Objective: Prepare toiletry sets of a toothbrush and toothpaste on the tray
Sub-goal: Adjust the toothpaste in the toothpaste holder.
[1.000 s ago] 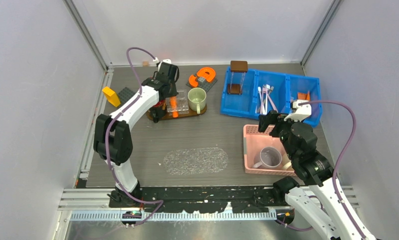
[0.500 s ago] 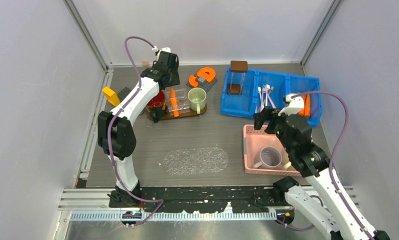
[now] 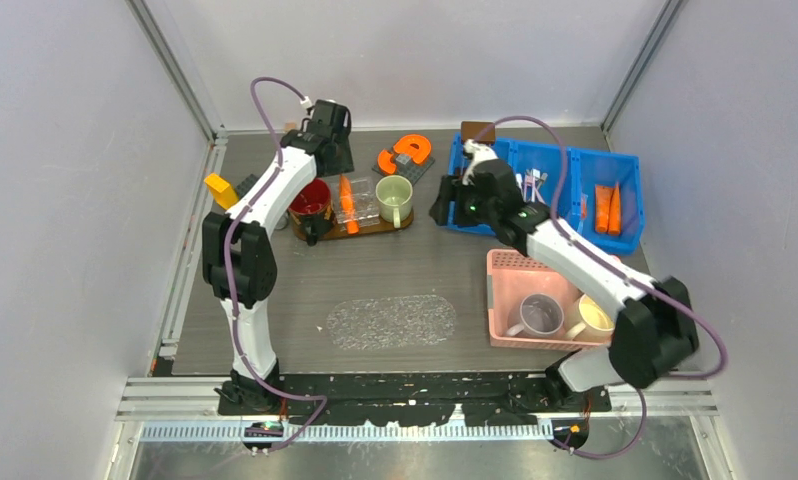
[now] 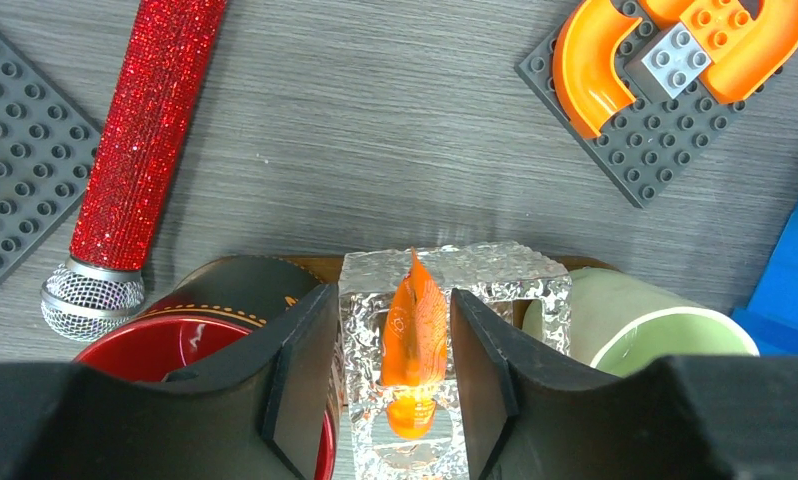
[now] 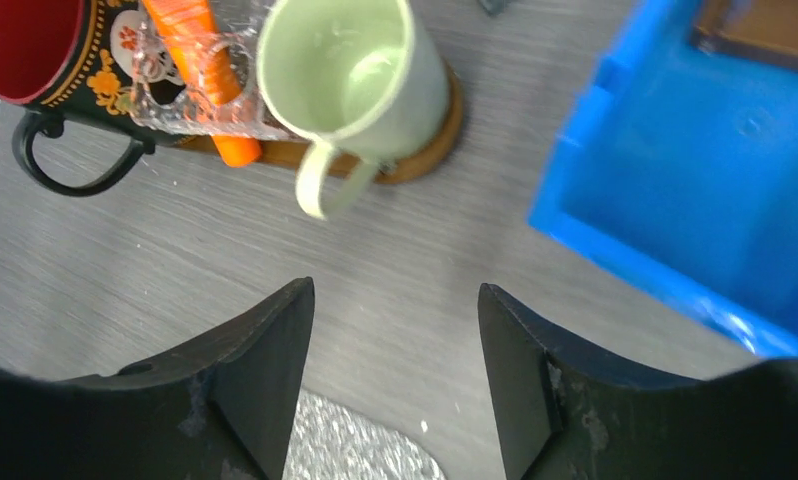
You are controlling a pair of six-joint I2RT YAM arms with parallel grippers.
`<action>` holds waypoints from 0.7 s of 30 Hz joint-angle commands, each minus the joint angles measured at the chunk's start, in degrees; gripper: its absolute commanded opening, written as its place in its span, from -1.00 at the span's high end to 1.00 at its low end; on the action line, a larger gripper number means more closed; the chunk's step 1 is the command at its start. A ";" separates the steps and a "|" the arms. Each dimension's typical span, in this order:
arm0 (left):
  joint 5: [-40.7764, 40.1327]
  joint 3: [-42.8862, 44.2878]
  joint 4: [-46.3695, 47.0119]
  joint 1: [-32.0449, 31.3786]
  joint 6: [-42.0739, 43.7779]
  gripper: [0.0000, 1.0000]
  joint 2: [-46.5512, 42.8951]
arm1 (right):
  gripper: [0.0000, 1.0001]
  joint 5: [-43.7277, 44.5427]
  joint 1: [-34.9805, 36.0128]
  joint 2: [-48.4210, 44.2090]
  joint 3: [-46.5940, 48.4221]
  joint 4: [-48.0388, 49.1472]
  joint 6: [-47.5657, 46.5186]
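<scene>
pale walls (image 3: 75,200), grey wood-grain tabletop (image 3: 395,265). only the top view shows the white toothbrushes in the blue plastic bin (image 3: 605,158). over the wooden tray (image 3: 380,228), the left gripper (image 4: 390,295), jaws parted, straddles an orange toothpaste tube (image 4: 415,320) in a clear crinkled holder (image 4: 505,275); right gripper (image 5: 393,288), jaws wide, empty.

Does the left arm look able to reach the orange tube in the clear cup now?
Probably yes: the left gripper is open and lined up on the tube, which sticks out of the clear cup uncovered.
</scene>
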 commanded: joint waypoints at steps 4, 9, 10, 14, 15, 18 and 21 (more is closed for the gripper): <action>4.39 3.84 -1.37 1.51 0.12 0.10 0.71 | -0.20 -1.47 6.73 16.95 15.74 10.52 -9.25; 5.46 5.92 -3.00 1.71 0.65 0.13 2.42 | -0.10 -1.20 9.52 26.36 24.26 11.48 -13.11; 5.75 6.43 -3.52 1.78 0.66 0.14 2.83 | -0.09 -1.06 10.15 27.31 25.20 11.38 -13.95; 7.21 6.97 -4.13 1.80 0.64 0.18 3.68 | -0.08 -0.25 11.50 31.99 29.81 10.03 -15.33; 7.33 7.04 -4.27 1.80 0.63 0.19 3.80 | -0.08 0.03 11.70 32.99 30.51 9.93 -15.38; 7.87 6.99 -4.57 1.80 0.51 0.20 4.02 | -0.07 0.36 11.96 34.55 31.02 9.72 -15.35; 8.35 6.93 -4.81 1.80 0.24 0.26 4.12 | -0.06 1.04 12.12 35.52 31.27 8.93 -15.41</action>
